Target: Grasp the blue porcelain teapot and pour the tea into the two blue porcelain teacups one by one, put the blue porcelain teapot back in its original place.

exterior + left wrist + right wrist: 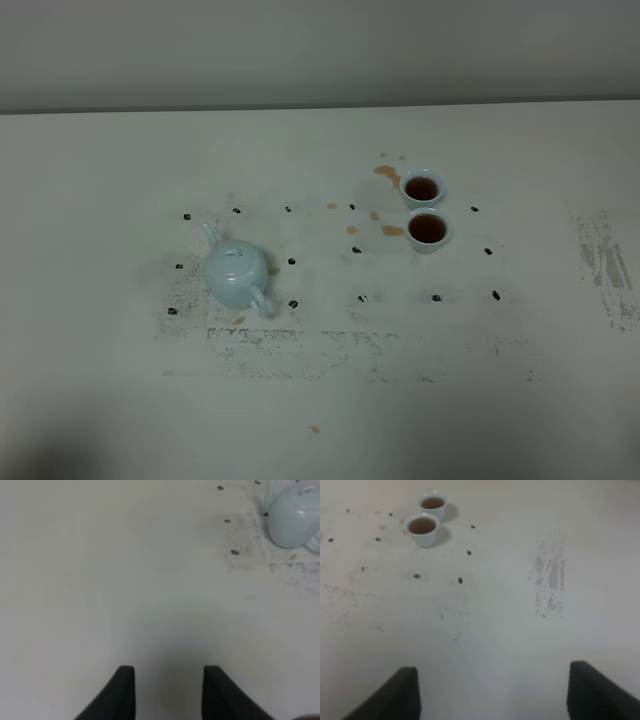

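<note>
— Fingers (127, 692) on the left: parted narrowly, holding nothing, hovering over bare surface (125, 590). On the right, fingers (395, 695) spread wide, likewise empty.

— And the blue porcelain teapot (238, 274)?

— Well ahead of the left fingers and off to one side — upright, lid on, left part of the surface. Spout pointing away toward the far wall, loop handle toward the near edge, so long axis roughly far-to-near. Closer to the left arm.

— Teacups (426, 210)?

— Both holding dark tea, nearly touching, right of centre, well ahead of the right fingers. Spills beside them. Probably finished; arms drawn back, out of the overhead view.
</note>
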`<state>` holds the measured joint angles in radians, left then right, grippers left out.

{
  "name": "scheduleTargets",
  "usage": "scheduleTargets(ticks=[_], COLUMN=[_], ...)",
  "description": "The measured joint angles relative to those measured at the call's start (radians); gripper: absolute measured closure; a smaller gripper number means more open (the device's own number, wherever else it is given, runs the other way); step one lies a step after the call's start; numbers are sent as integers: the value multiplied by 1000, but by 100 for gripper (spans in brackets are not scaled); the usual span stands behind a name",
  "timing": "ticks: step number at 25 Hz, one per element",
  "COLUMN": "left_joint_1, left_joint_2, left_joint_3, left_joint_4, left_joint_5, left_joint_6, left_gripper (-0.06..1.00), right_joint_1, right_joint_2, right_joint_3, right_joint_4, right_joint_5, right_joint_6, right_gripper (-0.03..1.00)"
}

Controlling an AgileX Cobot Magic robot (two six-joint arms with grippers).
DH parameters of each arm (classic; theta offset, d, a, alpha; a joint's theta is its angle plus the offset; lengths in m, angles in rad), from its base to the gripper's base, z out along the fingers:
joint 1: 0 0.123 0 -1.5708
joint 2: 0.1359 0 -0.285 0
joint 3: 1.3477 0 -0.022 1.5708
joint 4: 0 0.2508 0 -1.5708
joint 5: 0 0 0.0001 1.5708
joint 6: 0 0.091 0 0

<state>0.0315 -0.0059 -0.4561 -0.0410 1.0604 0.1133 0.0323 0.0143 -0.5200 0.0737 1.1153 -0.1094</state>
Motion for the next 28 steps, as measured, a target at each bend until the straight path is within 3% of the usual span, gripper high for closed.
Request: scheduleTargets(ticks=[10, 28], left_joint_1=[0, 0], left_joint_2=[0, 0], left_joint_3=[0, 0], left_joint_4=[-87, -59], left_joint_5=[1, 1], left_joint_6=[-12, -50], left_gripper=[63, 63], right_joint_1=[0, 0], right_joint_2=[0, 0], right_joint_3=[0, 0], right_joint_4=[0, 0], right_joint_5=[0, 0], right_joint_6=[0, 0], right_gripper=[38, 38])
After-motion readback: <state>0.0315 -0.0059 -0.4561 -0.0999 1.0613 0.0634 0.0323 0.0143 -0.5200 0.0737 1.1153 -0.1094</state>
